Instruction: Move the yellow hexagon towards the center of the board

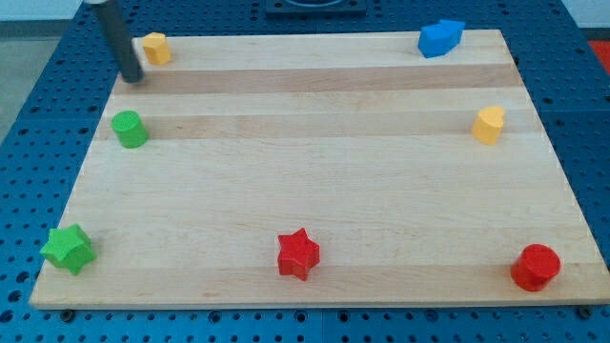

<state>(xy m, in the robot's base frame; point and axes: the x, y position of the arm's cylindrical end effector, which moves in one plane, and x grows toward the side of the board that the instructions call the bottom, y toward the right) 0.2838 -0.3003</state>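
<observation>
The yellow hexagon [155, 48] sits at the board's top left corner. My tip [133, 78] is the lower end of a dark rod that comes down from the view's top left. It rests on the board just left of and below the yellow hexagon, a small gap apart from it. The green cylinder [129, 129] lies below my tip.
A wooden board [315, 171] lies on a blue pegboard. A blue block [439, 38] is at the top right, a yellow heart [489, 125] at the right, a red cylinder [535, 267] at the bottom right, a red star [297, 253] at bottom middle, a green star [68, 249] at bottom left.
</observation>
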